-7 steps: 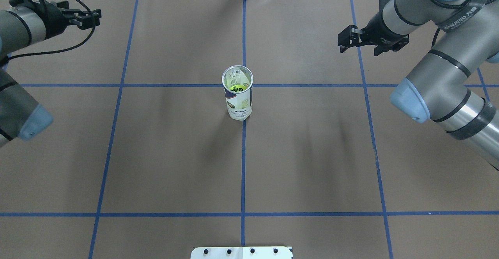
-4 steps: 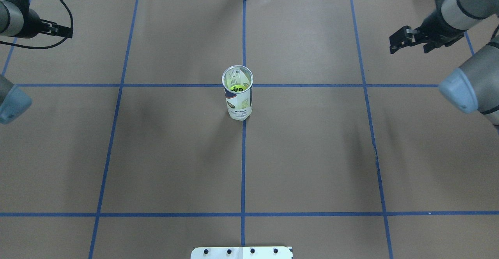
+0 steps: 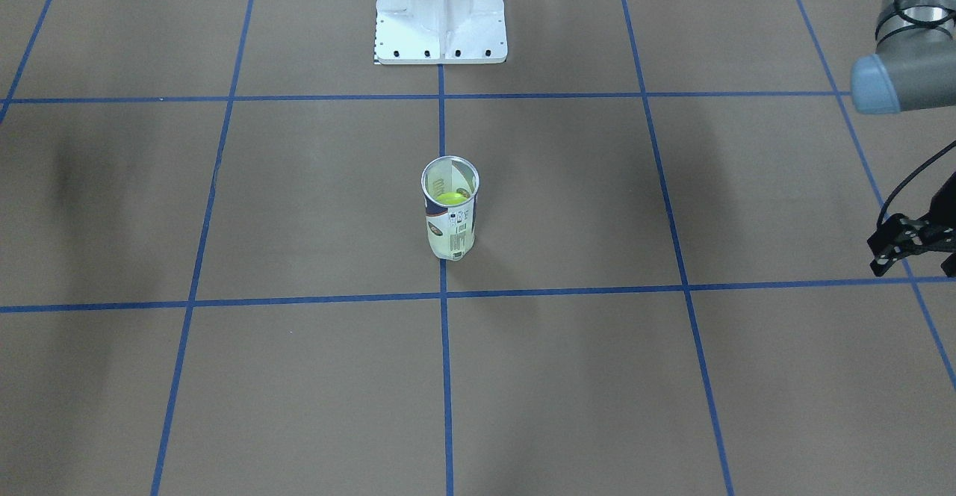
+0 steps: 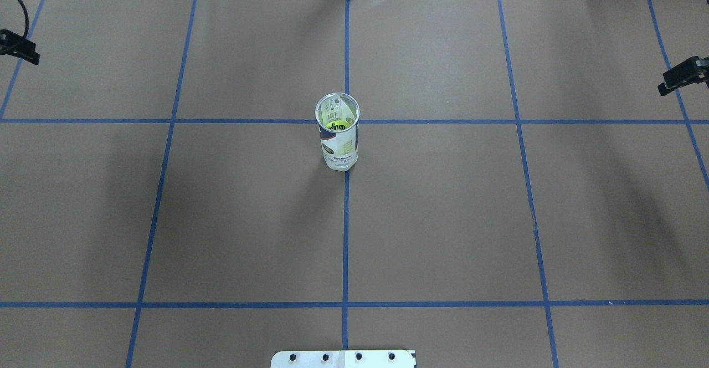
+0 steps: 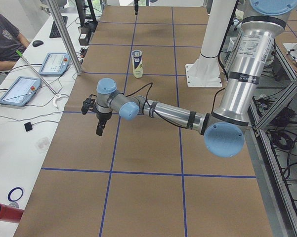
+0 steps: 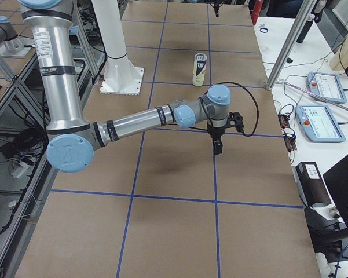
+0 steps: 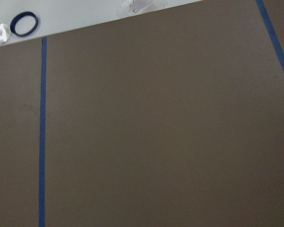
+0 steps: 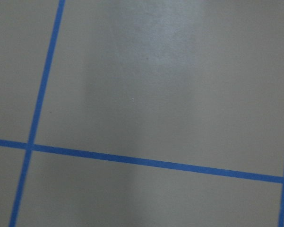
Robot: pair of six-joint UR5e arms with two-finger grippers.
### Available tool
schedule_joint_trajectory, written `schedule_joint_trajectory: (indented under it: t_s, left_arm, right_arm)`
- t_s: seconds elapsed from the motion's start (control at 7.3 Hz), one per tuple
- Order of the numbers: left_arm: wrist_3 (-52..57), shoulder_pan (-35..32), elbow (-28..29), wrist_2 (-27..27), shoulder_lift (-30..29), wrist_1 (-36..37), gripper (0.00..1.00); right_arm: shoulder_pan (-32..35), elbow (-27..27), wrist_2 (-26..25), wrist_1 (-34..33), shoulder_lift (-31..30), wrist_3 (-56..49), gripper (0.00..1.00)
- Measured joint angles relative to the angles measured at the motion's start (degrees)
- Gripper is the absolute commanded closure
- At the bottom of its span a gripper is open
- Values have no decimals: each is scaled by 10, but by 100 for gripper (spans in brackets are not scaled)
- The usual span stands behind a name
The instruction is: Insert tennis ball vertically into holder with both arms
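The holder (image 4: pixel 339 141), a clear can with a white and navy label, stands upright at the table's middle, also in the front view (image 3: pixel 450 227). A yellow-green tennis ball (image 4: pixel 335 126) sits inside it, low in the can (image 3: pixel 450 198). My left gripper (image 4: pixel 34 57) is at the far left edge, far from the holder, and shows in the front view (image 3: pixel 875 253). My right gripper (image 4: pixel 663 88) is at the far right edge. Both are open. Neither holds anything that I can see. Both wrist views show mostly bare brown table.
The white robot base (image 3: pixel 441 25) stands behind the holder. Blue tape lines cross the brown table. An operator (image 5: pixel 5 39) sits by tablets (image 5: pixel 20 91) on the side bench. A blue tape ring (image 7: pixel 24 23) lies past the table edge.
Both arms have drawn back outward, the left to the left edge and the right to the right edge. The holder and the ball have not moved.
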Motion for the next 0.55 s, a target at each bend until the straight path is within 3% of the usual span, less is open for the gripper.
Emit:
schedule_joint_trajectory:
  t_s: [0.27, 0.55]
  left_arm:
    - [13, -49, 2, -80, 35, 9, 1]
    - [44, -80, 12, -98, 56, 30, 1]
  right_arm:
    - [33, -40, 15, 0, -4, -54, 1]
    - [46, -61, 22, -2, -4, -66, 1]
